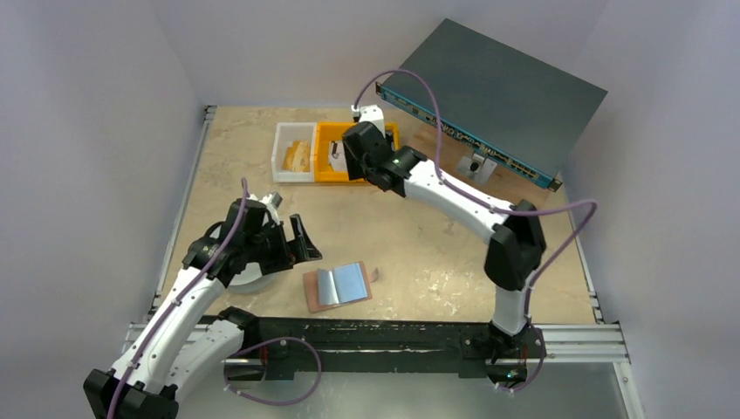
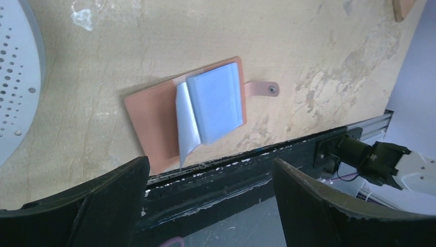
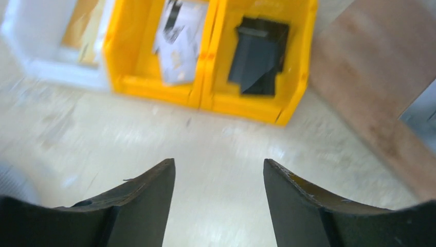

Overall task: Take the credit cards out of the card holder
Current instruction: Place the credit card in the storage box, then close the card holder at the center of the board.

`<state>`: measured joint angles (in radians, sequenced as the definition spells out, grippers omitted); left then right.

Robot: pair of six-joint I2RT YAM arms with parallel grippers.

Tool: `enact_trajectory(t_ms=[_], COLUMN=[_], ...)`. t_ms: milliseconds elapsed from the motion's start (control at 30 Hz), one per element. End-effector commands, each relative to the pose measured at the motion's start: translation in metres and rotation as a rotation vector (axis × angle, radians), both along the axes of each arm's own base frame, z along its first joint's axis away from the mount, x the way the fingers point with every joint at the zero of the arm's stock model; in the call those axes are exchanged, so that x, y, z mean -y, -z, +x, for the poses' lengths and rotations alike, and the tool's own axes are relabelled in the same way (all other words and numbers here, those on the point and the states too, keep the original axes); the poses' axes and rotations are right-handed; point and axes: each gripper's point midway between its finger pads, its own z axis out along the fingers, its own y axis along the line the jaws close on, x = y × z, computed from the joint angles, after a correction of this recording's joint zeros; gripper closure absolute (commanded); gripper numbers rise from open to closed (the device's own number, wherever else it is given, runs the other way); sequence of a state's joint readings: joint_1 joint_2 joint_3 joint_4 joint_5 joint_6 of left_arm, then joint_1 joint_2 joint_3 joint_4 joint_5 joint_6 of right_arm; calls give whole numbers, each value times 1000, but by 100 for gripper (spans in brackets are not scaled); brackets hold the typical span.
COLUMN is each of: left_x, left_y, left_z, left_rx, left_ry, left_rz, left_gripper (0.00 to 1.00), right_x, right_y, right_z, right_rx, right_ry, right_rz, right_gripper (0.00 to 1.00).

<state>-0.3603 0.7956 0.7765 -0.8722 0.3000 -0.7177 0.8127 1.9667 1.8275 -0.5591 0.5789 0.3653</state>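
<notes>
Pinkish-tan leather marks the card holder (image 2: 151, 121), which lies open on the counter (image 1: 419, 253) close to its near edge, between the two arm bases. Its pale blue shiny inner faces point up, one of them lifted a little, and the snap tab (image 2: 262, 88) sticks out flat at one side. I cannot tell if any card is under these faces. The left fingers (image 2: 108, 206) are spread wide with nothing between them, just beside the holder and not touching it. The right fingers (image 3: 139, 206) are also released and hold nothing. They hang over bare counter in front of the yellow bins (image 3: 247, 110) at the far side. One yellow bin holds a pale credit card (image 3: 180, 41) with dark print, the other a black piece (image 3: 259, 56). Beside them, a white bin (image 3: 51, 77) contains something yellowish, too blurred to name.
</notes>
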Motion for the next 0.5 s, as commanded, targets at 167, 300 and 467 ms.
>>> enact_trajectory(t_ms=[167,300,467], left_x=[-17,-14,-5], left_y=[54,79,100], left_z=[-3,-8,-13], left_rx=[-64,-97,-124], left_ry=[-168,-163,-167], left_rz=[38,22,-30], left_gripper=[15,14,1], right_x=[-9,-2,13], right_y=[31,64,96], right_z=[-130,-171,-199], right_rx=[-263,-367,-446], right_ry=[-206,-259,-273], right_rz=[294,308,302], right_gripper=[35,34,34])
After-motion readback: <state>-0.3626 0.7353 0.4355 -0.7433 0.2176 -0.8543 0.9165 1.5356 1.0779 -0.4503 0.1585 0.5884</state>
